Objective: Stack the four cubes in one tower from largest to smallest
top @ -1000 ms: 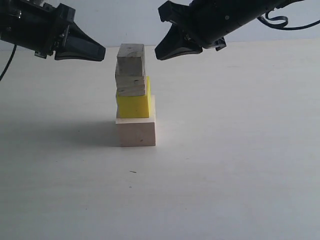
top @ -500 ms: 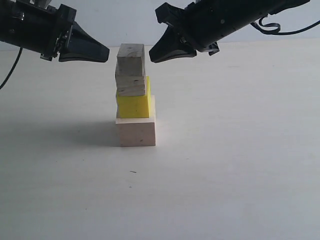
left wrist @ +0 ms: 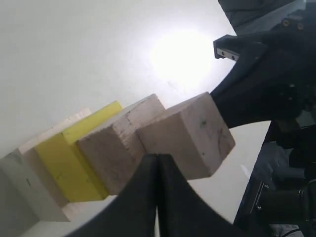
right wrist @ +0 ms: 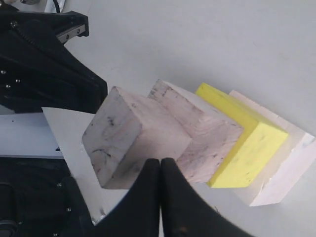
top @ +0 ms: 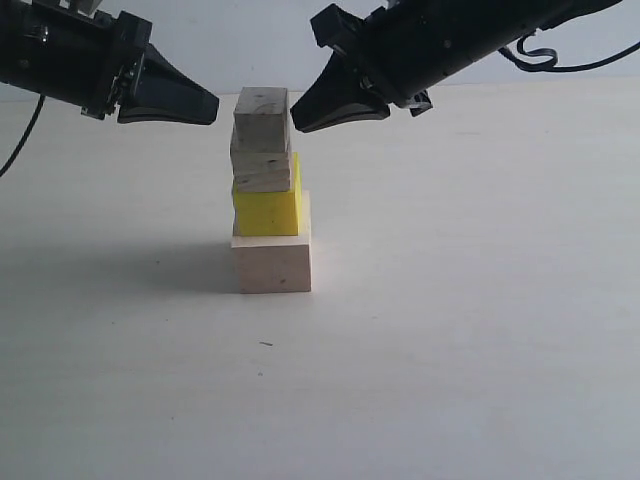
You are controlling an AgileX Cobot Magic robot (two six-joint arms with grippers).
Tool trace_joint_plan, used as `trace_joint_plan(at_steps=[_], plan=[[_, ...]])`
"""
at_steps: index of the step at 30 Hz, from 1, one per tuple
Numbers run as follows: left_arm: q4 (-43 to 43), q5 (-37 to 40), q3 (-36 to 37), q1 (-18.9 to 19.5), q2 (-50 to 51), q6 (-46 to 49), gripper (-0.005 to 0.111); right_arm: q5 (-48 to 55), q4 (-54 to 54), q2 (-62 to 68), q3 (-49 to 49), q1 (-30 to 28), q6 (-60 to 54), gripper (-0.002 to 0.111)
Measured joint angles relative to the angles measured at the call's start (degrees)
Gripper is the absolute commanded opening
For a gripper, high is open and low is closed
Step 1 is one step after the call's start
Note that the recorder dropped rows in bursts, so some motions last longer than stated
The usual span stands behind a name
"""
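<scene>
The tower [top: 268, 200] stands on the white table: a large pale wood cube [top: 272, 262] at the bottom, a yellow cube [top: 267, 208] on it, then a grainy wooden cube [top: 264, 171], and a small pale cube [top: 262, 118] on top. My left gripper [top: 212, 105] hangs shut just left of the top cube, a small gap between them. From the right, my right gripper [top: 296, 122] points at the top cube, shut, its tip at the cube's edge. Both wrist views show the top cube [left wrist: 190, 136] [right wrist: 129, 140] beyond shut fingertips; left gripper [left wrist: 157, 158], right gripper [right wrist: 160, 162].
The white table [top: 450, 330] spreads all round the tower. A tiny dark speck [top: 266, 344] lies in front of it. A black cable [top: 560, 45] loops behind the right arm.
The right gripper has moved left and slightly down, nearing the top cube's right side. The left gripper shifted a little toward the tower. The cubes have not moved.
</scene>
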Motion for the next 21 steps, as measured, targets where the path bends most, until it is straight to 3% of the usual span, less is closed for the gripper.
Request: trace_joint_plan(at_steps=[21], plan=[[0.0, 1.2, 0.0, 0.0, 0.0, 0.4, 0.000, -0.5, 2.1, 0.0, 0.0, 0.0, -4.1, 0.000]])
